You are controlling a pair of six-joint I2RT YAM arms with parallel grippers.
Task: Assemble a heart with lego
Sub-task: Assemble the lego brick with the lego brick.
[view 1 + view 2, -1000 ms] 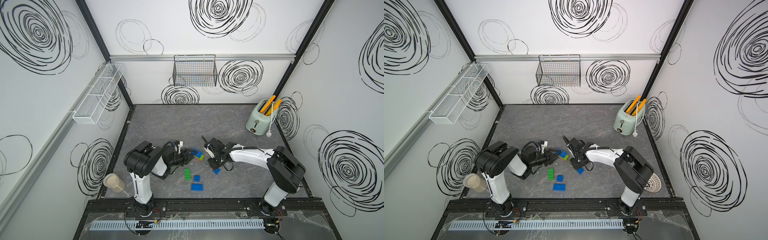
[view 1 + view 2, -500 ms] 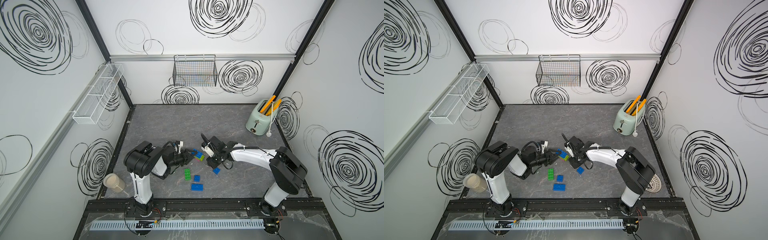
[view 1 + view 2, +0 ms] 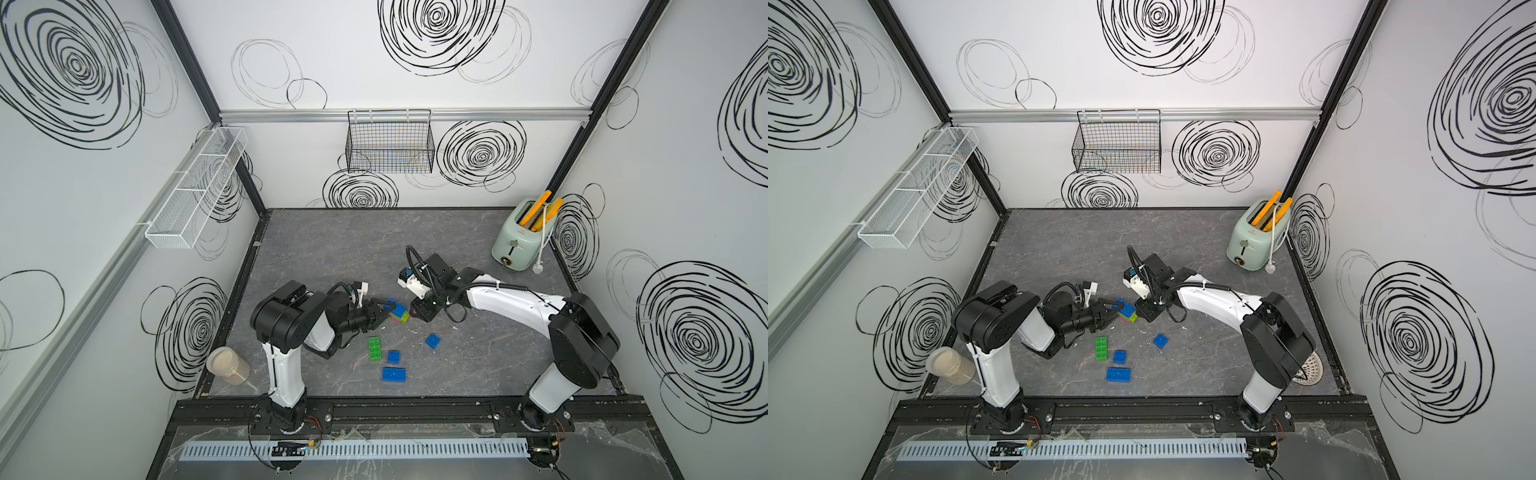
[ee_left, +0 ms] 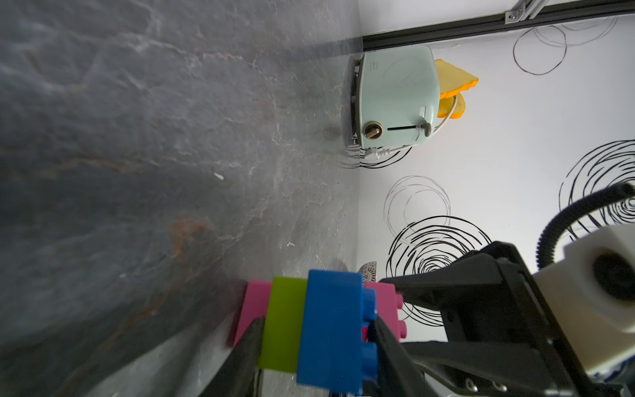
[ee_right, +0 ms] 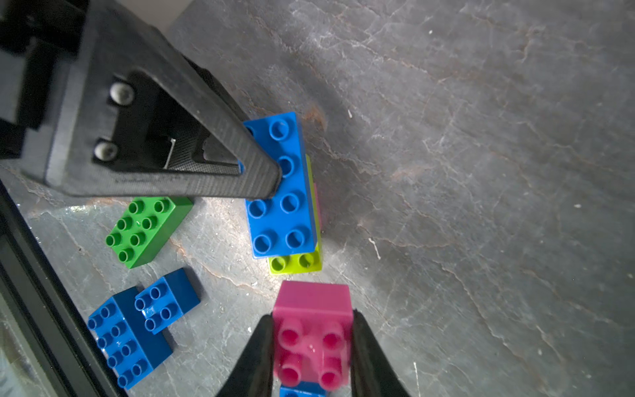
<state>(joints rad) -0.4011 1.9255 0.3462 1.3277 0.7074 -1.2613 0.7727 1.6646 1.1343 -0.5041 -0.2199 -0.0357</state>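
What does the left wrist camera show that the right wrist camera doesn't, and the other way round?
Only the left wrist view shows the toaster with orange slices by the swirl-marked wall, and the right arm's white wrist camera. Only the right wrist view shows the loose green brick, a square blue brick and an oblong blue brick on the table. Both show the blue, lime and pink stack clamped in the left gripper, and the pink brick held in the right gripper.
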